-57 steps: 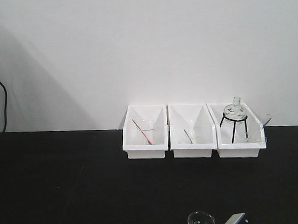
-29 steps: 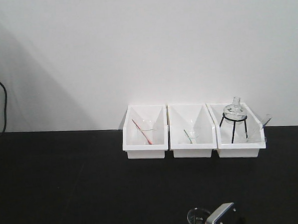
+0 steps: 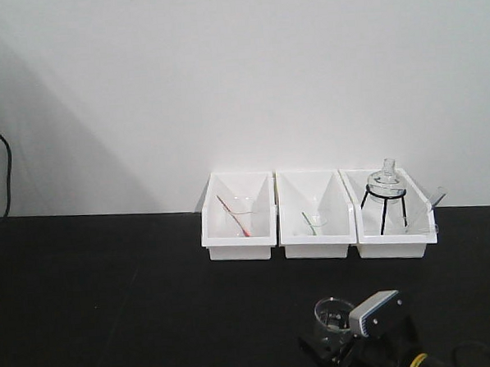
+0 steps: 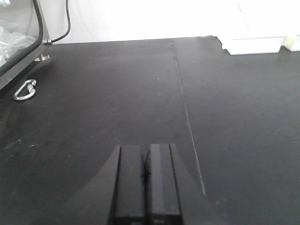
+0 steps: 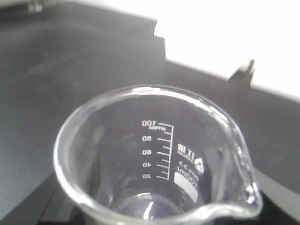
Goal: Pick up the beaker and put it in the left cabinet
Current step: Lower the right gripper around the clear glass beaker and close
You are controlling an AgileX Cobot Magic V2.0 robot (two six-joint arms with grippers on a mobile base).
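Note:
The beaker (image 3: 332, 317) is a small clear glass cylinder with a pour spout, low in the front view. My right gripper (image 3: 337, 345) is shut on the beaker and holds it above the black table (image 3: 112, 305). In the right wrist view the beaker (image 5: 154, 154) fills the frame, with white graduation marks up to 100, and the dark fingers (image 5: 219, 161) show through the glass. My left gripper (image 4: 146, 157) is shut and empty, low over the black table (image 4: 93, 93). The left cabinet is partly in view at the top left of the left wrist view.
Three white bins stand at the back against the wall: one (image 3: 239, 221) with a red-rod beaker, one (image 3: 314, 219) with a green-rod beaker, one (image 3: 395, 221) with a flask (image 3: 385, 188) on a black tripod. A carabiner (image 4: 24, 90) and a cable (image 4: 65, 23) lie far left.
My right gripper has risen with the beaker from the bottom edge of the front view, further into the frame. The bins have not moved.

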